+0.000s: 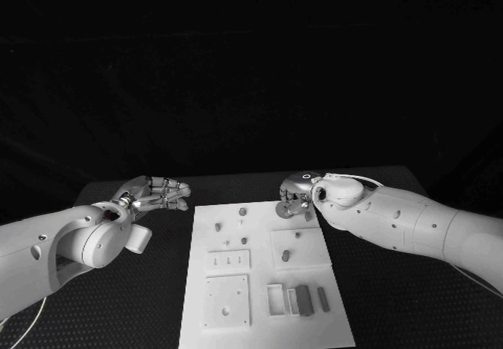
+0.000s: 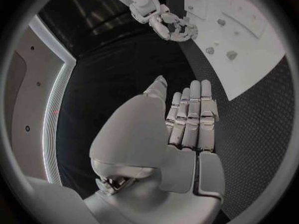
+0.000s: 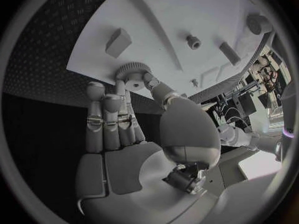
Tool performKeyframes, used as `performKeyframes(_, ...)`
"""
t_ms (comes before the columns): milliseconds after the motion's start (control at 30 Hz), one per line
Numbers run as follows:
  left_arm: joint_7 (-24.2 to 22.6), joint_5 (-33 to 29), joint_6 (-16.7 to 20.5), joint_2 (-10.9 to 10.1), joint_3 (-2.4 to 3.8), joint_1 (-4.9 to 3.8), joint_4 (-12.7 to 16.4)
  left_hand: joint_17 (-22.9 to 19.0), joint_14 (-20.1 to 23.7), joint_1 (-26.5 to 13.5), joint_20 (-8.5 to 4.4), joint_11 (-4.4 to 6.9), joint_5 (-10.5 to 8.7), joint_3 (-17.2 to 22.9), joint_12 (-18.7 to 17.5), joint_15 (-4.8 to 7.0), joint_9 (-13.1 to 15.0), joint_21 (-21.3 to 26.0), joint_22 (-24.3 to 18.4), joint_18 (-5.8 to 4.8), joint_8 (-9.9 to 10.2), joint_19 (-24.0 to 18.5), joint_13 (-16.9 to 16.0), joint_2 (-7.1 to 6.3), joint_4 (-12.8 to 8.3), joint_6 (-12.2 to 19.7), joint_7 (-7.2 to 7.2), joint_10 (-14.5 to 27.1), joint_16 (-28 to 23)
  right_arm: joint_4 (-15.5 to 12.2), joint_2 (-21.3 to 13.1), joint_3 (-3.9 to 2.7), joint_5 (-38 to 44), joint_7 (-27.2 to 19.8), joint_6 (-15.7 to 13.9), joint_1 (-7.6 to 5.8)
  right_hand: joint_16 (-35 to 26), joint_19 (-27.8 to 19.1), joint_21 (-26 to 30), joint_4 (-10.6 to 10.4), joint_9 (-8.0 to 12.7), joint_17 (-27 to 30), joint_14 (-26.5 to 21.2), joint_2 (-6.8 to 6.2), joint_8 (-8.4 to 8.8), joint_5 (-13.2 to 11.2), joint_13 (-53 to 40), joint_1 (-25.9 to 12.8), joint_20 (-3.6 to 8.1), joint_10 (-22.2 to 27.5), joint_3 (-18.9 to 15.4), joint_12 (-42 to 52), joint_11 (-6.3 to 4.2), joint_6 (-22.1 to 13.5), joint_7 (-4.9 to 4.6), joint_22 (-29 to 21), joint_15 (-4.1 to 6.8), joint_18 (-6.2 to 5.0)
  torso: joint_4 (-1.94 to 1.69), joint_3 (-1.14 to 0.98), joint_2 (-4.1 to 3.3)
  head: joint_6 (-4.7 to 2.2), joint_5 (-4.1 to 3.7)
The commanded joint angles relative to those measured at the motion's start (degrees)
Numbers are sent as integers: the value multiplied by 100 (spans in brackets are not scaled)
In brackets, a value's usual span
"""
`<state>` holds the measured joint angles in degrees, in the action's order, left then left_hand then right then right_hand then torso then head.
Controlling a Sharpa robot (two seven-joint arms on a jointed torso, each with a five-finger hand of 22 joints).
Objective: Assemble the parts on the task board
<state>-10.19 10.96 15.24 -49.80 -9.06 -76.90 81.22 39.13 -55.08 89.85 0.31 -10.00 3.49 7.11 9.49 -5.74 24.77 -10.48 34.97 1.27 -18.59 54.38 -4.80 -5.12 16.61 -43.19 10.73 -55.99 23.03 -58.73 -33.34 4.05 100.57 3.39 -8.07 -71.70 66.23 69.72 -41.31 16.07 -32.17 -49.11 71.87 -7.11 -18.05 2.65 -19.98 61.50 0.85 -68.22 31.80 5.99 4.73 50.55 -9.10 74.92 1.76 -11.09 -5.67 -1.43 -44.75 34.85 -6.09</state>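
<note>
Task board (image 1: 262,291): head view shows several parts loose on it, so assembly looks early. Right hand (image 1: 296,198) is over its far edge.

Left wrist view: left hand (image 2: 190,122) flat, fingers straight, holding nothing, board just beyond its fingertips.

Right wrist view: fingers pinch a gear (image 3: 131,73) at the board's edge, not yet seated.

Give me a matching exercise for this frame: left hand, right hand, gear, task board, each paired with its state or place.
Things:
1. left hand
2. right hand
3. gear
4. task board

States or places:
A. white plate lying in the middle of the table
B. holds nothing, off the board's far left corner
C. at the board's far edge, at the fingertips
D. pinches a toothed part

Pairs: 1-B, 2-D, 3-C, 4-A
</note>
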Motion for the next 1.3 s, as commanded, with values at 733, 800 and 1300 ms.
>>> performKeyframes(733,-40,22,-84,-4,4,-6,31,19,-33,-60,-25,-48,-39,50,-44,-6,-7,29,3,74,29,30,6,5,-5,-2,52,-5,-39,-130,21,74,555,226,-116,68,208,114,-393,76,-112,9,176,435,-211,12,-179,517,127,-551,-106,201,-219,572,230,141,207,-391,13,-4,5,21,11)
performKeyframes(800,-39,22,-82,-8,4,-7,37,20,-34,-60,-25,-48,-39,50,-44,-6,-7,29,3,74,29,31,7,5,-5,-2,52,-5,-40,-149,12,74,562,260,-171,68,225,129,-423,74,-121,7,192,453,-219,12,-191,525,131,-583,-121,209,-234,604,243,140,222,-391,14,-4,3,20,12)
performKeyframes(1300,-47,22,-73,-42,4,-7,63,28,-35,-62,-25,-49,-39,53,-47,-6,-7,31,4,74,31,31,8,5,-5,-1,52,-5,-47,-1068,-327,-94,902,574,-495,-27,266,163,-508,74,-145,9,233,439,-231,12,-235,541,130,-691,-157,230,-281,717,289,133,268,-391,22,-2,8,-33,53)
